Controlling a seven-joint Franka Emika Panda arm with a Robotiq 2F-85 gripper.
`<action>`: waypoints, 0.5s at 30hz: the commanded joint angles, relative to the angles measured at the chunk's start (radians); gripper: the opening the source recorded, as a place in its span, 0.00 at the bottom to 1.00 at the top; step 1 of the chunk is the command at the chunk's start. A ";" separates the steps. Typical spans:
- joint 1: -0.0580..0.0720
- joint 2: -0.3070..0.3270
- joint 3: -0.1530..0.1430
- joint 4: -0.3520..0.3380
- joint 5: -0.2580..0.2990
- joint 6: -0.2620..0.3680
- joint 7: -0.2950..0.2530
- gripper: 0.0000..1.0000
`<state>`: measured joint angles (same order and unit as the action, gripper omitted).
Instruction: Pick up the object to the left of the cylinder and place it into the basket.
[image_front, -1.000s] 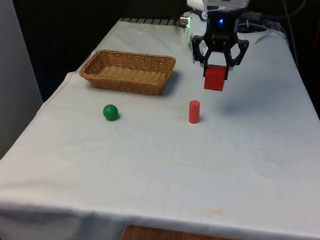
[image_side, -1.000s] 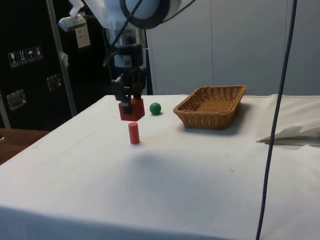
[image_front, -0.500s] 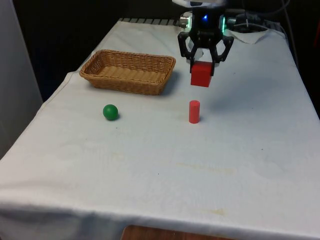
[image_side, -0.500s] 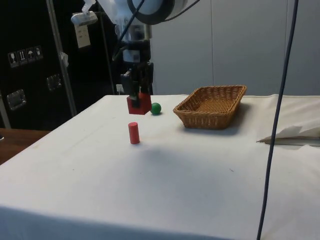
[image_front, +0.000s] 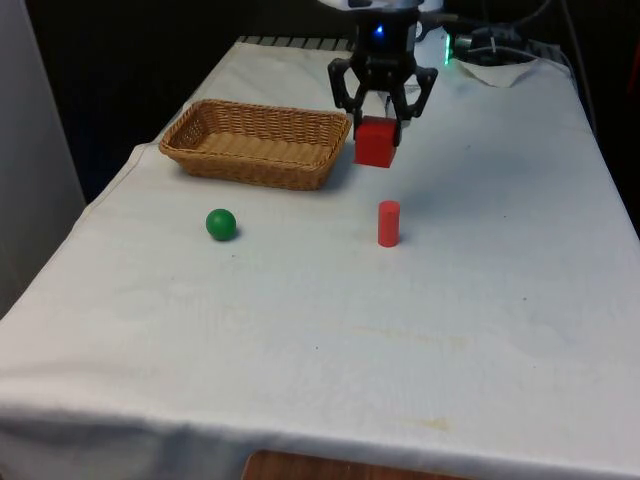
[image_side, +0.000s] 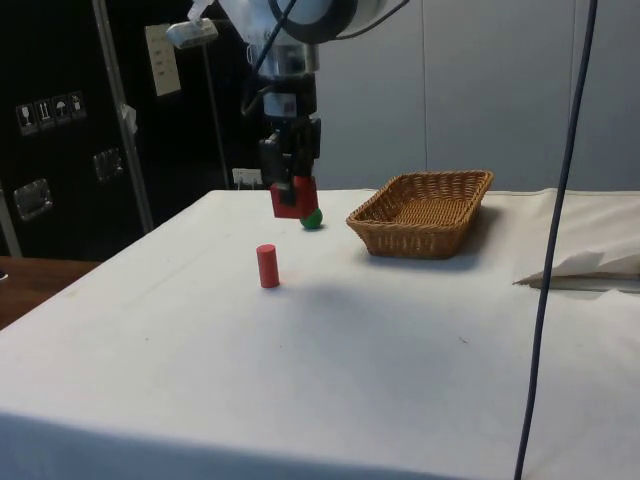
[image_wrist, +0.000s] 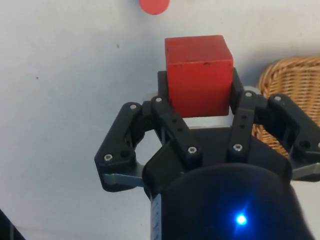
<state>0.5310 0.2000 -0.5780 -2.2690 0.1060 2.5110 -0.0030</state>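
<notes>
1. The fingers (image_wrist: 239, 102) press against two opposite sides of a red block (image_wrist: 199, 74), closed only as far as the block's width lets them.
2. The gripper (image_front: 380, 110) holds that block (image_front: 376, 141) in the air, clear of the cloth, in the upper middle of the front view.
3. In the side view the gripper (image_side: 291, 180) hangs in the upper left part of the frame with the block (image_side: 295, 198) under it, and the block overlaps part of the green ball (image_side: 313, 218) behind it.
4. The basket (image_front: 256, 142) sits on the table in the upper left of the front view, its near right corner just beside the raised block; nothing shows inside it.
5. In the wrist view a piece of the basket's woven rim (image_wrist: 289, 87) shows beside the fingers.
6. A red cylinder (image_front: 388, 223) stands upright on the cloth near the middle of the front view, below the block in the frame and apart from it.
7. The green ball (image_front: 221, 224) rests on the cloth to the front view's left of the cylinder, well apart from it and below the basket in the frame.
8. The table (image_front: 500, 300) carries a white cloth.
</notes>
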 joint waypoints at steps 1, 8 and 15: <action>0.000 -0.002 -0.004 -0.002 0.000 0.000 -0.005 0.00; -0.008 -0.030 -0.044 -0.029 -0.008 0.001 -0.050 0.00; -0.009 -0.043 -0.075 -0.044 -0.008 0.001 -0.085 0.00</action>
<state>0.5240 0.1660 -0.6510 -2.3070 0.1060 2.5110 -0.0880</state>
